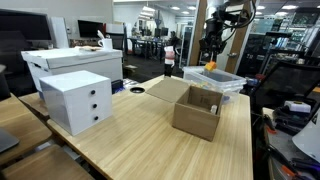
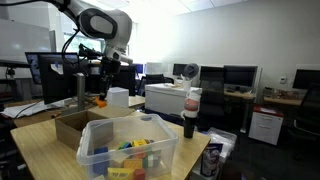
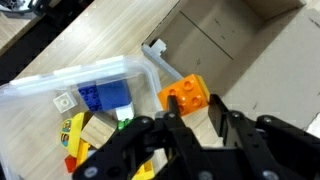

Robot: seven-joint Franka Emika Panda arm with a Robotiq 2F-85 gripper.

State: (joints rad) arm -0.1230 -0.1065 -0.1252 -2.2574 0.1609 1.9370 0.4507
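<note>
**Orange block held in the claw above the bin's edge**

The orange block (image 3: 186, 96) sits between the claw's (image 3: 196, 114) two black fingers (image 3: 222, 124). The claw is closed most of the way, with the block pinched at the fingertips. The block has studs on its upper face. In the wrist view it hangs clear of the bench (image 3: 105, 40), just beside the corner of the clear plastic bin (image 3: 40, 95) and close to a flap of the cardboard box (image 3: 245, 40).

In both exterior views the block shows as a small orange spot directly under the claw (image 1: 210, 56) (image 2: 98, 92), raised above the bin's rim. Whether it lies over the bin or just outside it cannot be told from there.

The bin (image 2: 165, 150) holds loose toy blocks. A blue block (image 3: 105, 95) lies by the bin's wall, a green one (image 3: 123, 115) and a tan one (image 3: 97, 128) are nearer the claw, and a yellow one (image 3: 72, 130) is towards the bin's wall. The cardboard box (image 1: 197, 112) stands open on the bench (image 1: 130, 145), next to the bin (image 1: 222, 80), with its flaps spread.

Further off on the same bench is a white drawer unit (image 1: 76, 100) with three drawers, well apart from the box. In an exterior view a dark bottle (image 2: 190, 112) stands near the bin on the side away from the arm.
</note>
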